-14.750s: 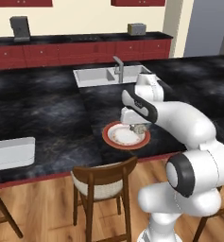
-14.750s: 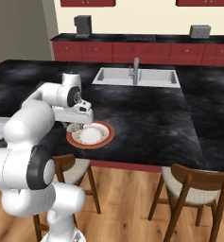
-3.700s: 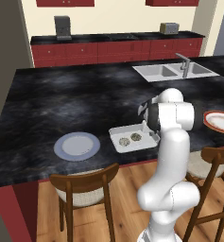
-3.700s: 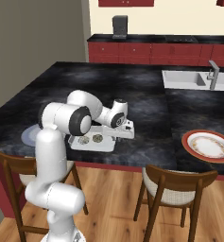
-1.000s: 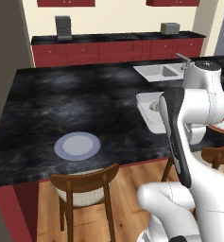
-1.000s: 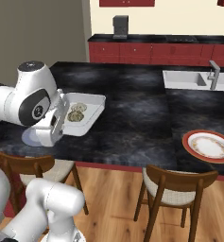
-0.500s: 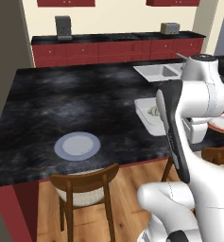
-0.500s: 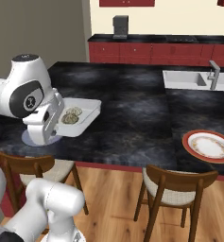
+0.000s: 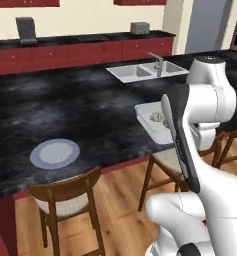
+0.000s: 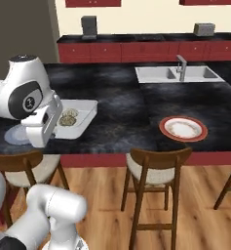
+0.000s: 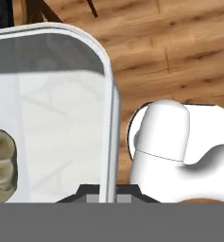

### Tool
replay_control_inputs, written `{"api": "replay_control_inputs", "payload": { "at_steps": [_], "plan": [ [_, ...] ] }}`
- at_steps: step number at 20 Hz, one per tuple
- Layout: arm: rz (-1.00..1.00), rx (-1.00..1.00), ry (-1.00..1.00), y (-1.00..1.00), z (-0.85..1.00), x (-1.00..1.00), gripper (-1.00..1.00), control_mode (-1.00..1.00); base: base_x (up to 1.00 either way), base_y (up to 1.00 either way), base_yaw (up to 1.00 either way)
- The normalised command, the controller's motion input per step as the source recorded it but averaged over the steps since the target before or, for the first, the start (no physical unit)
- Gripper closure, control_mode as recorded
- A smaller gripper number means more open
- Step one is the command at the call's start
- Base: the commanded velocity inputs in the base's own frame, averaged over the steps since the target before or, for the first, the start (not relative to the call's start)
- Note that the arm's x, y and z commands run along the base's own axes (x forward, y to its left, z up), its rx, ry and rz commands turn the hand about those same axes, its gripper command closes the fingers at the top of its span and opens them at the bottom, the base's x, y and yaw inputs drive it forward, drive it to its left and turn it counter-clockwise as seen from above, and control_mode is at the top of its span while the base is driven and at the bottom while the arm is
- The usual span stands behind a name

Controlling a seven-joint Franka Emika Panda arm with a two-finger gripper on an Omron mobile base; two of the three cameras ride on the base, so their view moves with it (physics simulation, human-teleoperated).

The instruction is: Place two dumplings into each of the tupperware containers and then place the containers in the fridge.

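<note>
My gripper (image 11: 108,197) is shut on the rim of a white see-through tupperware container (image 11: 61,113), which it holds level by the counter's front edge. In the hand view one mottled dumpling (image 11: 0,163) lies inside at the left, and wooden floor shows beyond the rim. From the right base view the container (image 10: 80,116) holds two dumplings (image 10: 67,118), with my hand covering its near-left corner. The left base view shows the container (image 9: 149,115) and a dumpling (image 9: 157,116) partly behind my arm. A tall grey panel (image 9: 209,25) at the back right may be the fridge.
A round pale blue-grey plate (image 9: 55,153) (image 10: 13,134) lies on the black counter (image 10: 122,114), and a red-rimmed plate (image 10: 183,128) sits further right. The sink (image 9: 145,71) (image 10: 178,73) is behind. Wooden chairs (image 9: 65,195) (image 10: 156,166) stand along the counter's front.
The whole picture has slid sideways, so the base has moved. The container, which lay on the counter a few seconds ago, is lifted in my gripper and stays gripped.
</note>
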Motion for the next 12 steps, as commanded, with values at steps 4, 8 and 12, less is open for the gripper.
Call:
{"api": "replay_control_inputs", "payload": {
  "at_steps": [4, 8, 12],
  "plan": [
    [0.0, 0.0, 0.0, 0.0, 0.0, 0.0, 1.0, 1.0, -0.09, 0.0, -0.99],
    [0.0, 0.0, 0.0, 0.0, 0.0, 0.0, 1.0, 1.0, 0.0, 0.0, -1.0],
    [0.0, 0.0, 0.0, 0.0, 0.0, 0.0, 1.0, 1.0, 0.0, 0.0, -0.96]
  ]
}}
